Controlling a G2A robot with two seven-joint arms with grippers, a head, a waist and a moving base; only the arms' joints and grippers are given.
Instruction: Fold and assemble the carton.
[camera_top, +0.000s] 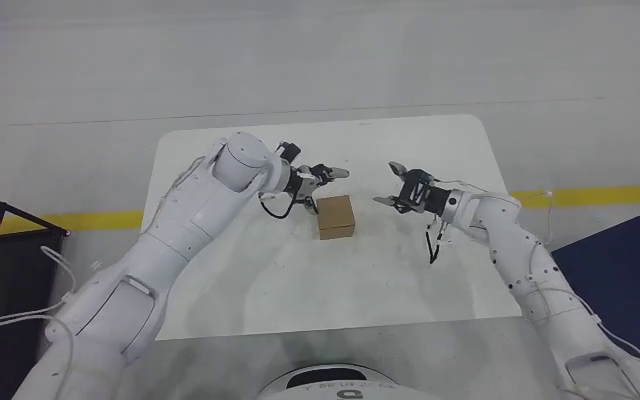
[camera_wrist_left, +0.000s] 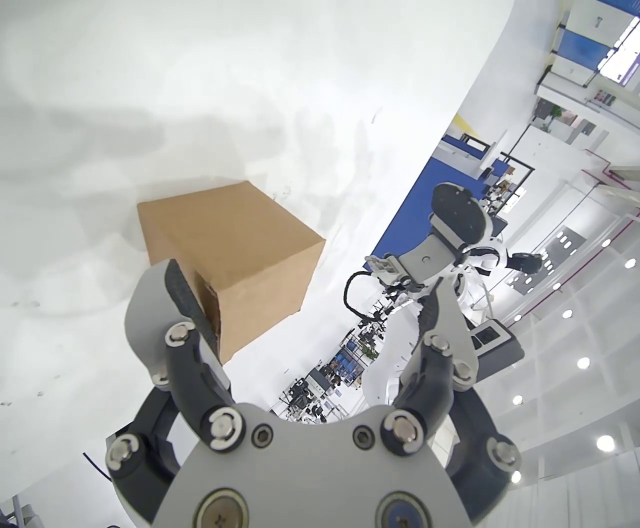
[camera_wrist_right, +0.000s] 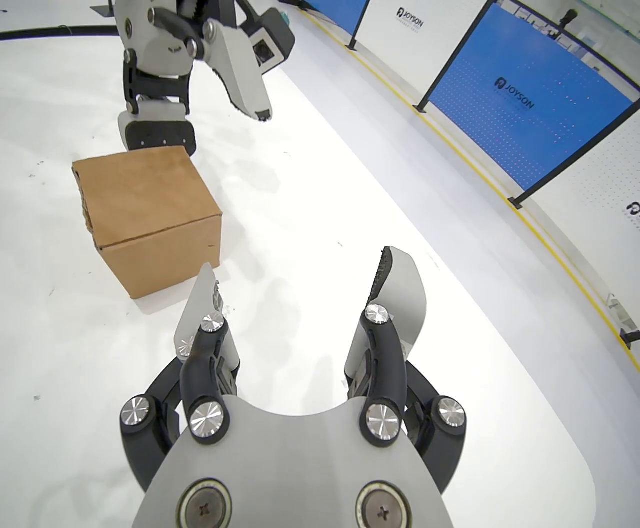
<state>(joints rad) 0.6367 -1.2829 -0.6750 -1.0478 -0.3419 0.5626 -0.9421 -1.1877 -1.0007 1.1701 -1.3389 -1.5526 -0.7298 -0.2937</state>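
The white desk (camera_top: 250, 290) takes up the middle of my top view, a broad rounded slab with grey floor around it. Both arms come in over it from the lower corners of that frame, the left arm from the lower left and the right arm from the lower right.

The carton (camera_top: 336, 216) sits on the desk just below the centre of the top view, between the two arms. It is a small brown cardboard cube standing flat on its base. Its upper face lies flat and shut. From the right wrist camera the carton (camera_wrist_right: 150, 210) shows a seam running across one side face and a raw corrugated edge along another. From the left wrist camera the carton (camera_wrist_left: 235, 250) shows a slight gap at the corner nearest the lens.

The left claw (camera_top: 322, 190) hangs at the carton's upper left in the top view, spread wide and holding nothing. In its own camera the left claw (camera_wrist_left: 305, 280) has one dark pad lined up with that near corner. I cannot tell whether pad and cardboard touch. The right wrist camera shows the left claw (camera_wrist_right: 210, 125) just beyond the carton.

The right claw (camera_top: 388, 184) sits to the carton's right in the top view, apart from it. The right claw (camera_wrist_right: 296, 265) is also spread and empty.
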